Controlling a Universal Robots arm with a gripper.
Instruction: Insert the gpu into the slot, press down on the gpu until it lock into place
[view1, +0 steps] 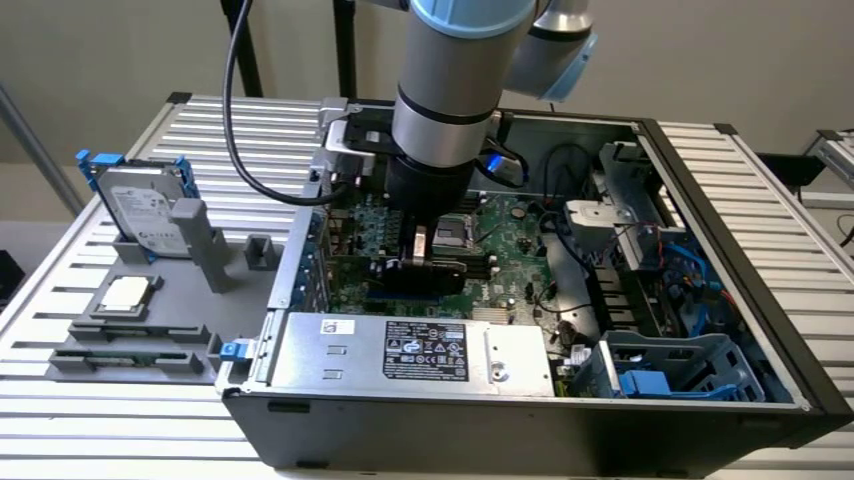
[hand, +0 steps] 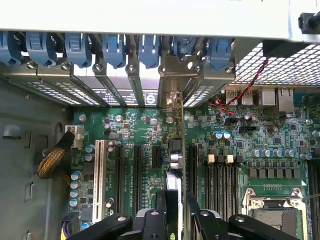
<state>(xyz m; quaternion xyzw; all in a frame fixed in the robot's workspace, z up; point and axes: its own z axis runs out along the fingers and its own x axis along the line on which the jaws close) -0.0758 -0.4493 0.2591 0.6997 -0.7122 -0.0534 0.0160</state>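
My pincer (hand: 176, 212) is closed narrow on the gpu (hand: 174, 165), one black finger (hand: 161, 207) on each flat face of the card, so that from my wrist I look straight down its thin top edge. The card stands upright on edge between my fingers, and its silver end bracket (hand: 172, 82) reaches up to the row of rear expansion openings with their blue retention clips (hand: 115, 47). In the exterior view my pincer (view1: 424, 255) hangs straight down from my grey arm (view1: 447, 90) into the open computer case (view1: 721, 400), and the gpu (view1: 430, 272) shows as a glossy black slab below it, low over the green motherboard (view1: 514, 240). A dark strip, the slot (view1: 400, 296), shows just under the card's lower edge; I cannot tell whether the card's edge is seated in it or only resting on it. On the wrist view, black expansion slots (hand: 136, 170) and a white slot (hand: 99, 172) lie parallel to one side of the card, and the memory slots (hand: 220, 177) and the processor socket (hand: 272, 210) lie to the other. Outside the case, toward the exterior view's left, a grey hard drive (view1: 140, 215) stands in a grey fixture (view1: 134, 340) on the slatted table (view1: 80, 430). The silver power supply (view1: 414, 350) fills the near side of the case.
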